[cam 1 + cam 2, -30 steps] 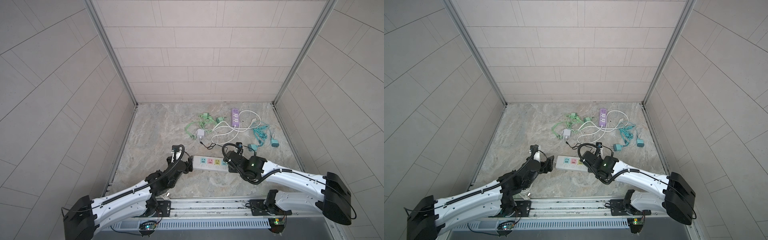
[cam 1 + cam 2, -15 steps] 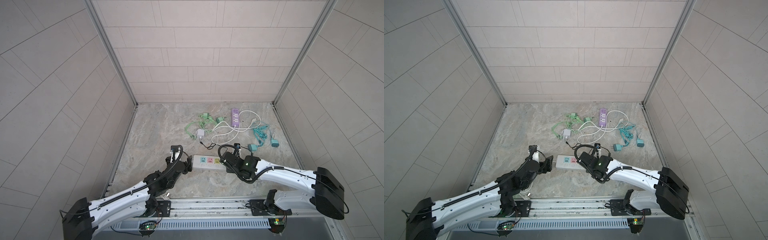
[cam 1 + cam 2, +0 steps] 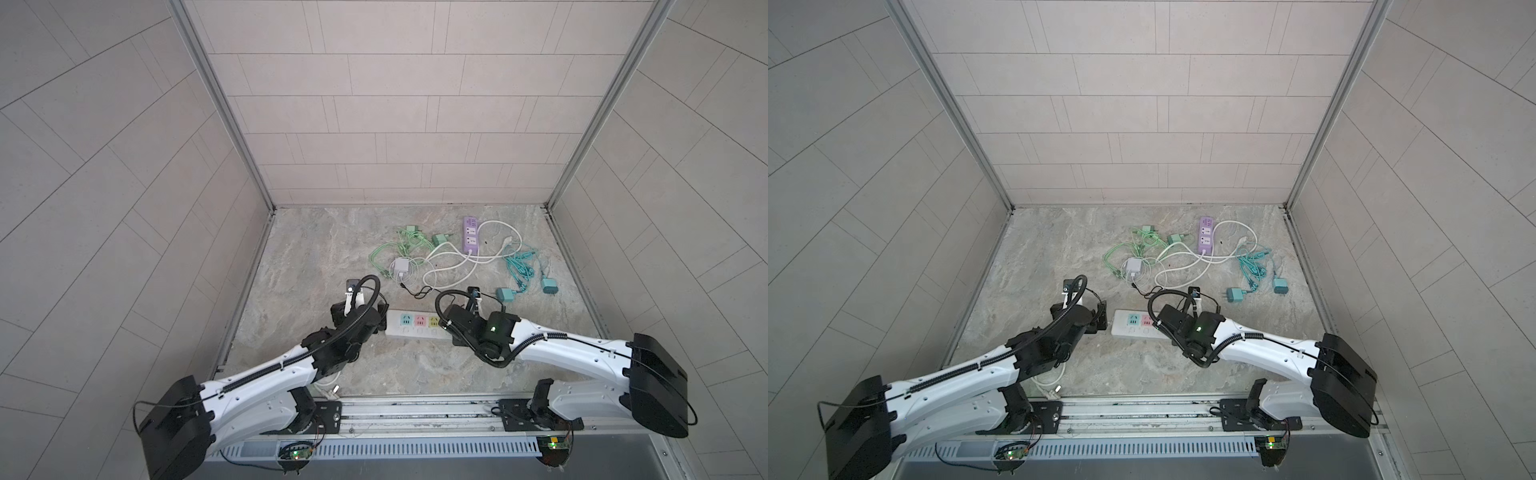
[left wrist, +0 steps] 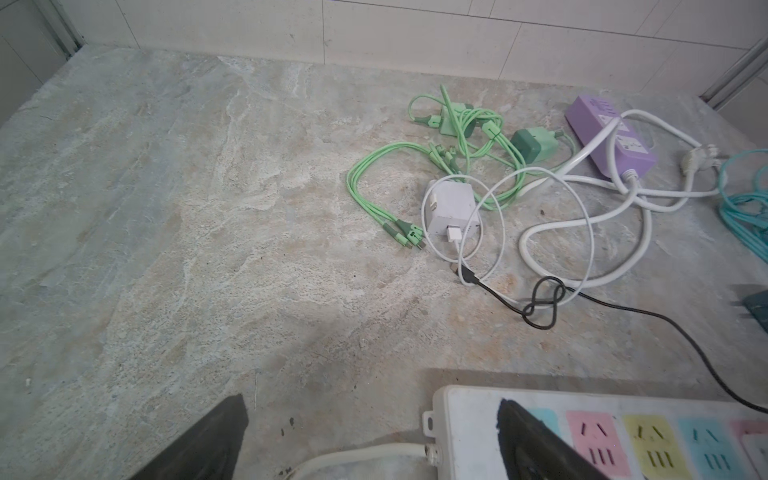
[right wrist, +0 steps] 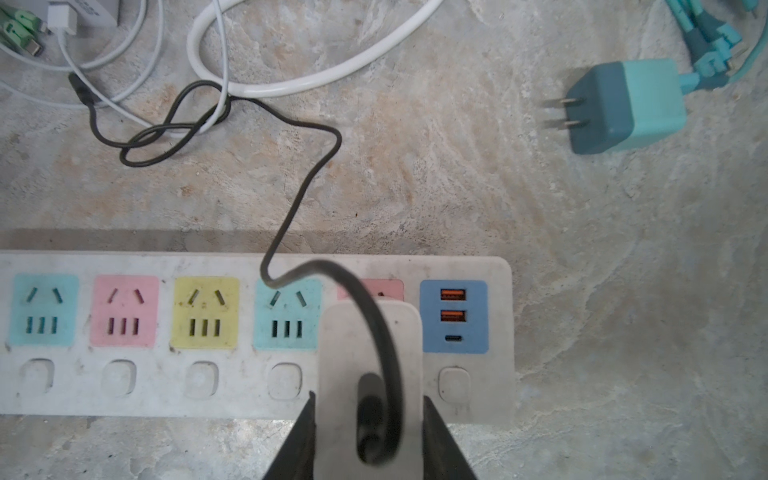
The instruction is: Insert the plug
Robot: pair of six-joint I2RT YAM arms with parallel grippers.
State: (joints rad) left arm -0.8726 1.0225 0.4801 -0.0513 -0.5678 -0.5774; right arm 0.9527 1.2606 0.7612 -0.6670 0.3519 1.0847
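A white power strip (image 3: 415, 328) (image 3: 1133, 328) with coloured sockets lies on the stone floor between my arms. In the right wrist view the white plug (image 5: 345, 353), with a black cord (image 5: 299, 195) coming out of its back, stands on the strip (image 5: 124, 386) over the second pink socket, beside the blue USB panel. My right gripper (image 5: 368, 399) (image 3: 449, 329) is shut on the plug, one finger against each side. My left gripper (image 4: 372, 401) (image 3: 380, 318) is open at the strip's cord end (image 4: 465, 415), one finger over the strip, the other over bare floor.
Behind the strip lie a teal charger (image 3: 505, 294) (image 5: 623, 108), teal cables (image 3: 519, 266), a purple power strip (image 3: 471, 234), a white adapter (image 3: 401, 266) with white cords, and green cables (image 3: 395, 245). Tiled walls close in three sides.
My right wrist has shifted slightly along the strip with the plug. The left gripper's jaws have spread wider at the strip's end.
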